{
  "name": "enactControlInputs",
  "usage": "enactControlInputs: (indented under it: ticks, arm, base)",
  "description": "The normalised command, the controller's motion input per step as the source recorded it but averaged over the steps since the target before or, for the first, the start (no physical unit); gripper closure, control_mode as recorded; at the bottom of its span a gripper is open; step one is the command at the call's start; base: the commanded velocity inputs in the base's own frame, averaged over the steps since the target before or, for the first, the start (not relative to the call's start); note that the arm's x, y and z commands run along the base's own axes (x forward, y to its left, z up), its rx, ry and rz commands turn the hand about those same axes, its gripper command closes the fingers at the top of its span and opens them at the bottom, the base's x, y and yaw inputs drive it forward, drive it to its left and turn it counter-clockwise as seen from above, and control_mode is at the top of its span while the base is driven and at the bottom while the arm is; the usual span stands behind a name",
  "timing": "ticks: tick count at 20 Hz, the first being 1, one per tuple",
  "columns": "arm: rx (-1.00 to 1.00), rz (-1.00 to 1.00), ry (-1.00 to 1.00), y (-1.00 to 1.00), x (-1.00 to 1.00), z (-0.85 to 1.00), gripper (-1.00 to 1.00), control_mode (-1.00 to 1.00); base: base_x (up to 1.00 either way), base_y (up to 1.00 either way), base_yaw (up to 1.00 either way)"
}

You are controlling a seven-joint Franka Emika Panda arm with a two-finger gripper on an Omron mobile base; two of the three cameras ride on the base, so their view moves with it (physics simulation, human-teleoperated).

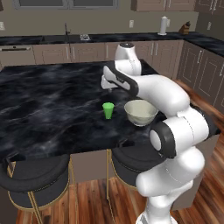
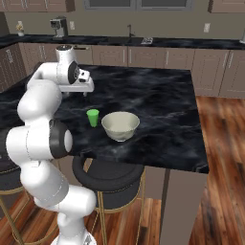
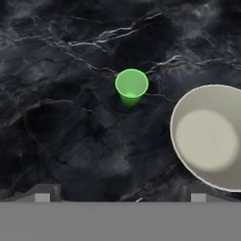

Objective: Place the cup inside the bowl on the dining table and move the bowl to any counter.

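The white arm bends up and over the dining table (image 1: pixel 43 100). Its gripper (image 2: pixel 87 89) hangs high above the black top and points down, with the two fingers spread wide apart and holding nothing. The small green cup (image 3: pixel 131 86) stands upright on the table. The pale bowl (image 3: pixel 211 136) sits just beside it; they look apart, though the gap is small.

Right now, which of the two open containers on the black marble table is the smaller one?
The small bright green plastic cup, standing upright just beside the round off-white bowl, apart from it. The bowl is several times wider.
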Motion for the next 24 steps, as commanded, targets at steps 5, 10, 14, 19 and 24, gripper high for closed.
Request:
enactControlInputs:
  ticks: [5,10,14,19,24]
  arm:
    - [0.0,0.05,0.0,0.24,0.44,-0.08,-1.0,-1.0]
    - [0.0,0.0,0.0,0.22,0.46,-0.11,-1.0,-1.0]
    - [-0.01,0.0,0.02,0.19,0.36,-0.17,-1.0,-1.0]
    - [-0.04,0.0,0.03,0.04,0.28,-0.24,-1.0,-1.0]
    - [-0.05,0.0,0.01,0.0,0.2,-0.3,-1.0,-1.0]
  base:
    - [0.0,0.0,0.0]
    - [0.0,0.0,0.0]
    - [0.0,0.0,0.0]
    - [0.0,0.0,0.0]
    - [0.0,0.0,0.0]
